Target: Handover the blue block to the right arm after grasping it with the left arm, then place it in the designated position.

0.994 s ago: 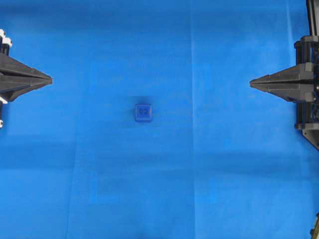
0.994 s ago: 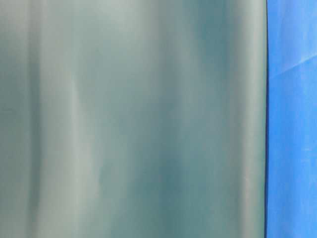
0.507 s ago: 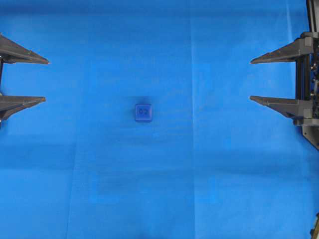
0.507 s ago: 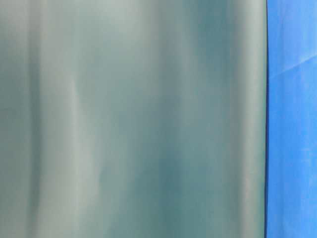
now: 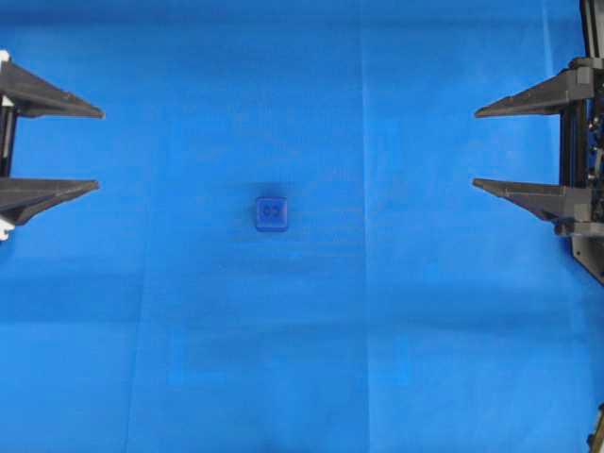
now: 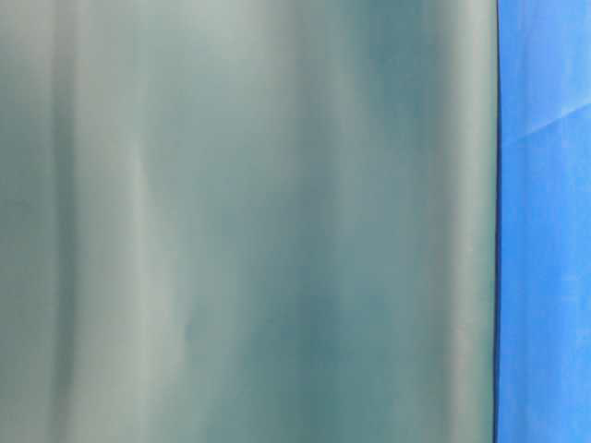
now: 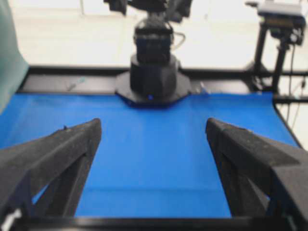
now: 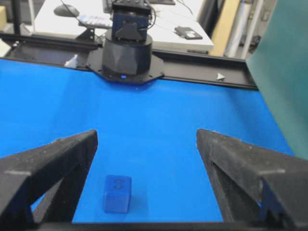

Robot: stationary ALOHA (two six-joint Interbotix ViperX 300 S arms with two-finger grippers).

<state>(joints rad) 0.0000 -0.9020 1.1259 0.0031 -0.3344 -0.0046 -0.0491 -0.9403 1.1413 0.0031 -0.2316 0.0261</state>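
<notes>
- The left arm (image 5: 47, 146) holds its jaws wide at the left edge of the overhead view, with nothing between them.
- The right arm (image 5: 528, 151) faces it from the right edge, jaws equally wide and empty.
- The blue block (image 5: 272, 213) sits on the blue cloth (image 5: 396, 321) covering the worktop, about midway between the two, well apart from both and untouched.
- By my reading, nothing is done yet: the left grasp, the handover and the placing are all left. No designated spot shows.
</notes>
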